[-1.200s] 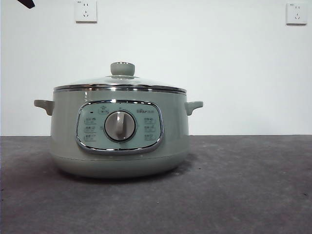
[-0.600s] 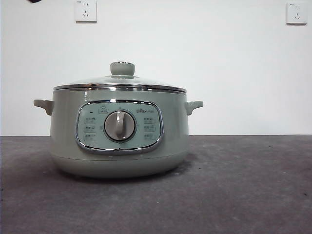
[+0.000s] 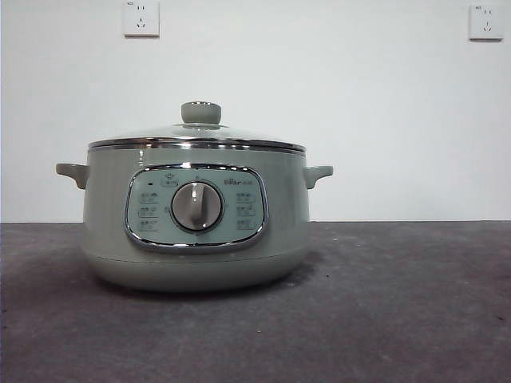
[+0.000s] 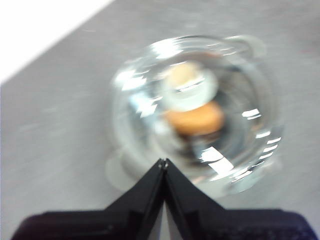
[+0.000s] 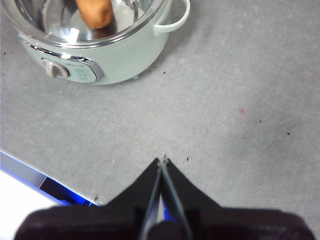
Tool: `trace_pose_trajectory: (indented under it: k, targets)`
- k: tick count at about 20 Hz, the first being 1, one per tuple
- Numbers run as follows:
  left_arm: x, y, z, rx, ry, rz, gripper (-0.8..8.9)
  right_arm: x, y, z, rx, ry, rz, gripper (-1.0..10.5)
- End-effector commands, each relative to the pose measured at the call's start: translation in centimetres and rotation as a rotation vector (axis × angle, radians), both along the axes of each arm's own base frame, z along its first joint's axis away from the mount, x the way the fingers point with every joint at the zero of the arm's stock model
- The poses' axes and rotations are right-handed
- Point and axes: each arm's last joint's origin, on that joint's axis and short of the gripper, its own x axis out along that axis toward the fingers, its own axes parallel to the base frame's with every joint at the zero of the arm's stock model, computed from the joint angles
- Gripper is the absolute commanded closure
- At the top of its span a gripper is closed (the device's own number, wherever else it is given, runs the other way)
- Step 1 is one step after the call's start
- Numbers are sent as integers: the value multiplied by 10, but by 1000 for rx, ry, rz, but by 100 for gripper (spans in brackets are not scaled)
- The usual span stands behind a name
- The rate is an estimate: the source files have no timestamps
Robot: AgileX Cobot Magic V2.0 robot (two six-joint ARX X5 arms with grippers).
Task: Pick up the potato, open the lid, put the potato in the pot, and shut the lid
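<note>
The pale green pot [image 3: 196,239] stands on the grey table with the glass lid [image 3: 196,137] shut on it, its knob [image 3: 200,112] on top. Through the glass, the orange-brown potato [image 4: 195,119] lies inside the pot. My left gripper [image 4: 163,162] is shut and empty, high above the lid [image 4: 145,100], in a blurred picture. My right gripper [image 5: 163,160] is also shut and empty. It hangs over bare table, well away from the pot [image 5: 125,55], where the potato [image 5: 95,12] shows under the lid. Neither arm appears in the front view.
Two wall sockets [image 3: 140,17] [image 3: 485,21] sit on the white wall behind. The grey table [image 3: 399,303] stretches to the right of the pot. The table's edge with a blue strip [image 5: 30,175] lies close to my right gripper.
A black arm tip at the front view's top left corner has drawn up out of the picture. The pot and lid have not moved.
</note>
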Motion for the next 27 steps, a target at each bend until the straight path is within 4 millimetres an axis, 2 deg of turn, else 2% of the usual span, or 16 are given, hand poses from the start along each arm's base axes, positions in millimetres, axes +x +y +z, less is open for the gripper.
trace_pose_trajectory:
  k: [1,3,6,9,11,15,21,24,27]
  targets:
    - [-15,20,-4,-37,-48,46,816,0,0,-2,0,5,-5,946]
    - [-21,41,-29,-137,-161,170,816,0,0,-2,0,6,-5,946]
    - [-27,66,-98,-269,-353,363,816,0,0,-2,0,6,-5,946]
    - [-39,76,-165,-400,-461,463,816,0,0,-2,-1,6,-5,946]
    - [-48,78,-191,-408,-483,478,816,0,0,-2,0,6,-5,946]
    - [-57,78,-215,-412,-503,477,816,0,0,-2,-1,6,-5,946]
    - [-59,73,-247,-441,-446,453,816,0,0,-2,-1,6,-5,946]
    - [-64,74,-257,-404,-364,492,816,0,0,-2,-1,6,-5,946]
    - [-66,74,-254,-423,-403,480,816,0,0,-2,-1,6,-5,946]
